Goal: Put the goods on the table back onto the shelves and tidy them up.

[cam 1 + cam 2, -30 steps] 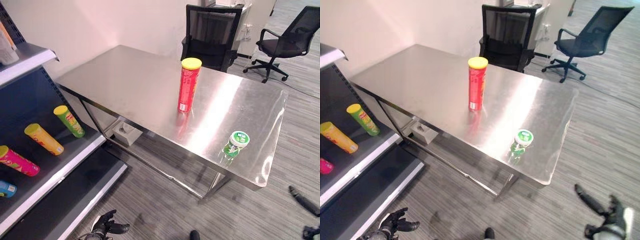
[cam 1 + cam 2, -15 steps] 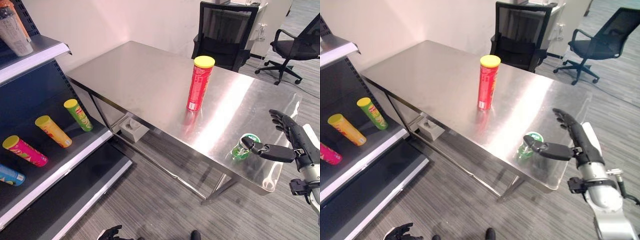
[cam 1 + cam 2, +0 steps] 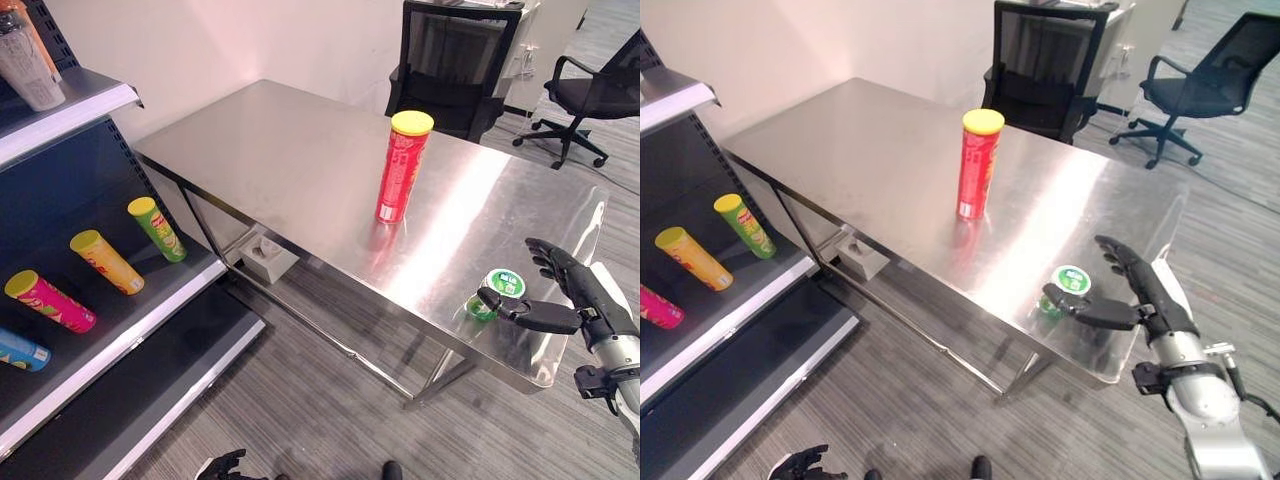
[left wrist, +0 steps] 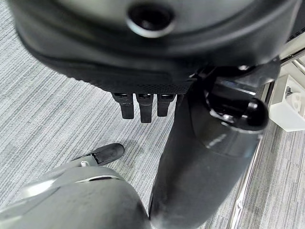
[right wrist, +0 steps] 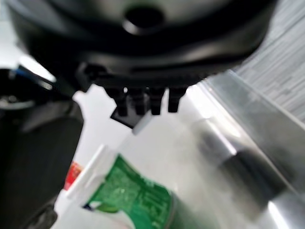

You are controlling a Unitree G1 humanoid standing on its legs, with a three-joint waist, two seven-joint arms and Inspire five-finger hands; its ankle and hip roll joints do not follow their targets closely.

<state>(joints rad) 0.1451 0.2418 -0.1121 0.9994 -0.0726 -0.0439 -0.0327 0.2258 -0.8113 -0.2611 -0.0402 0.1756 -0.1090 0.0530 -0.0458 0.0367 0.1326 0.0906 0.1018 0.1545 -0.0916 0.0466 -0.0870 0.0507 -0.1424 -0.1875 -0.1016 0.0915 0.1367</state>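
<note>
On a steel table (image 3: pixel 280 160) beside a dark store shelf (image 3: pixel 150 310), two goods stand well apart. A tall red can (image 3: pixel 401 170) with a yellow lid stands upright near the middle of the tabletop. A small green cup (image 3: pixel 494 293) with a green-and-white lid stands near the table's front corner on the robot's right.

At that corner the right hand (image 3: pixel 565 295) reaches in from the lower right with its fingers spread and straight. Its thumb stretches toward the near side of the green cup, its tip at or just short of the cup's wall, while the fingers fan out on the far side. The right wrist view shows the cup (image 5: pixel 138 200) lying close between thumb and fingers, the fingers not curled round it.

Low at the bottom edge of the head views, the left hand (image 3: pixel 225 465) hangs above the grey striped floor (image 3: pixel 330 420), its fingers loosely bent and holding nothing; its wrist view shows the fingertips (image 4: pixel 143 106) pointing down at the carpet.

On the shelf's middle board lie four cans, tilted side by side: a green can (image 3: pixel 157 229), a yellow can (image 3: pixel 105 262), a pink can (image 3: pixel 54 301) and a blue can (image 3: pixel 20 350). A grey upper board (image 3: pixel 70 115) carries further goods at its edge. Beyond the table stand two black office chairs (image 3: pixel 455 60). A small white box (image 3: pixel 264 257) rests on the floor under the table.
</note>
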